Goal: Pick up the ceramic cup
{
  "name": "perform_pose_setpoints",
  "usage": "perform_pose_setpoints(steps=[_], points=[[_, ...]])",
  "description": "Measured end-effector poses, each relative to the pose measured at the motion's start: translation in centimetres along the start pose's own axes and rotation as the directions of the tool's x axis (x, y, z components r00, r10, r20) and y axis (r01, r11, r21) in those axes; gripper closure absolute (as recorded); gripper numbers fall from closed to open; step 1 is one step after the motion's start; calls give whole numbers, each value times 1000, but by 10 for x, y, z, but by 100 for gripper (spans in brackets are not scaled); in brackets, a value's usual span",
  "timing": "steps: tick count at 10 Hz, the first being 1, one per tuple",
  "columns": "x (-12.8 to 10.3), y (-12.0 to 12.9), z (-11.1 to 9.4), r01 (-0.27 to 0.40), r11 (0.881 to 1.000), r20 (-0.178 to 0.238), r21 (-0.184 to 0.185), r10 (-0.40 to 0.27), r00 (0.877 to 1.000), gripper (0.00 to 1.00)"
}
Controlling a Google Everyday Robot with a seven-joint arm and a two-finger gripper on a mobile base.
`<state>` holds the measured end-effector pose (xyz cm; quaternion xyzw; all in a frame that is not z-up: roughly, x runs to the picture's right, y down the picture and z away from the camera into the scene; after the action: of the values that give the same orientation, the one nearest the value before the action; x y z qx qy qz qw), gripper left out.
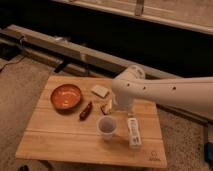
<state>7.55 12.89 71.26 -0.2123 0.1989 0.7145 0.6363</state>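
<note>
Ceramic cup (106,126) stands upright nr front-centre of wooden table (55,142); white tube (133,132) lies flat just beside it, on right of view; dark red item (86,111) a bit behind cup, on left; gripper (116,106) hangs just behind & above cup, grip state can't tell; orange bowl (66,96) further back-left; pale block (100,90) beyond.

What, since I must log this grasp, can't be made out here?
Camera view:
- End effector, near the small white ceramic cup: largely hidden by the white arm's wrist.
- Small dark red object on the wooden table: too blurred to identify.
- Arm's base: cut off at the right edge.
</note>
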Motion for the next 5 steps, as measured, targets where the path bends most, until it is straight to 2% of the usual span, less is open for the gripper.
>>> perform_pose_setpoints(steps=[3,5], points=[[17,-15,5,-5,1000,-49,27,6,999,20],[27,-14,11,9,999,-74,37,-6,997,20]])
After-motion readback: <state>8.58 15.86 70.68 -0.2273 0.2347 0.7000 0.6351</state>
